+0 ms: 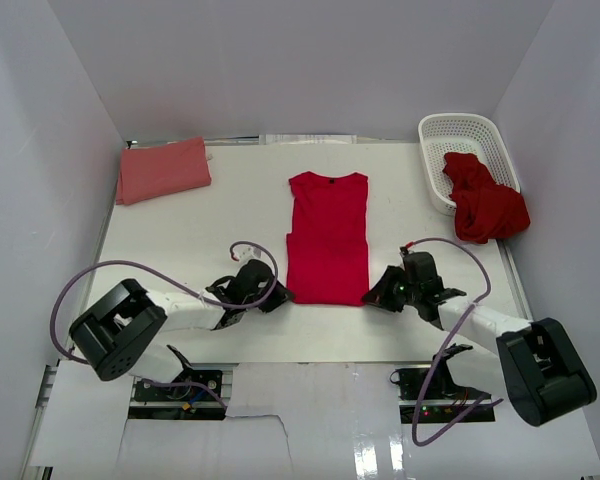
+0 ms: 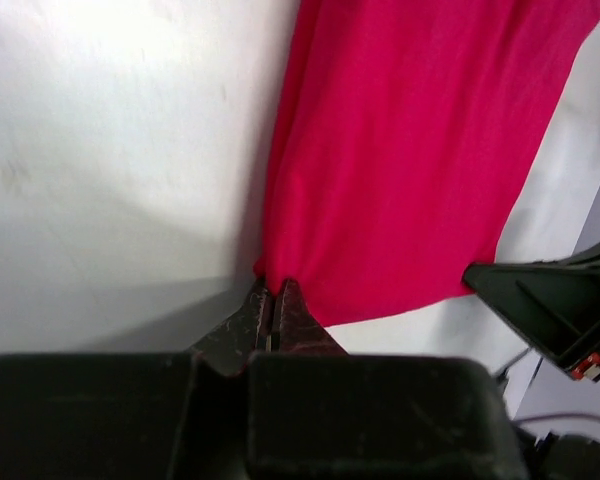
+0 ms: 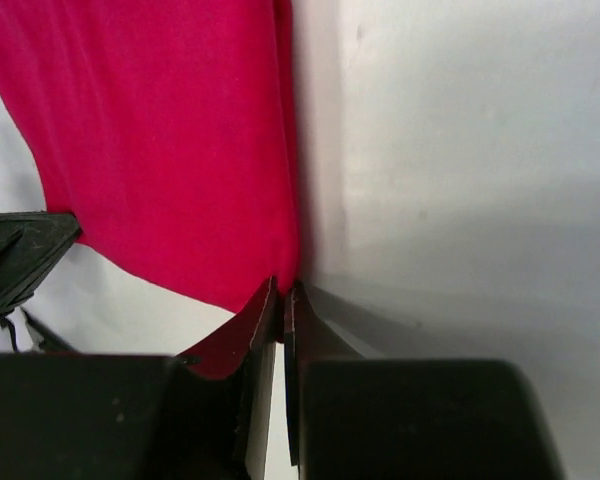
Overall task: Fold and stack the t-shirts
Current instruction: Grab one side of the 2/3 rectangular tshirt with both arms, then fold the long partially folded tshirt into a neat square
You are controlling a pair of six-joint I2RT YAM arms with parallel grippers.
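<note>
Slipping of the cloth out of a thin pinch is judged the main hazard. The left gripper (image 2: 272, 300) is clenched on the near-left hem corner of the crimson t-shirt (image 1: 327, 240), and the right gripper (image 3: 283, 295) is clenched on the near-right hem corner. In both wrist views only a small tip of cloth is seen between the fingers. If a corner is lost while the hem is carried toward the collar, a skewed fold would be expected. It cannot be told whether every layer is caught at each corner. A lower layer left behind would be dragged into a crease. Uneven travel of the two arms would likewise pull the hem off square.

The crimson t-shirt is laid flat at the middle of the table (image 1: 200, 230), collar toward the far edge and hem toward the near edge. Its sleeves are tucked in, so a narrow rectangle is formed. The surface is smooth, with a faint step seen on its left side.

A salmon-pink t-shirt (image 1: 163, 170) is folded near the far-left corner. A crumpled red t-shirt (image 1: 485, 205) is draped over the near rim of the white lattice basket (image 1: 460, 122) at the far-right corner.
</note>
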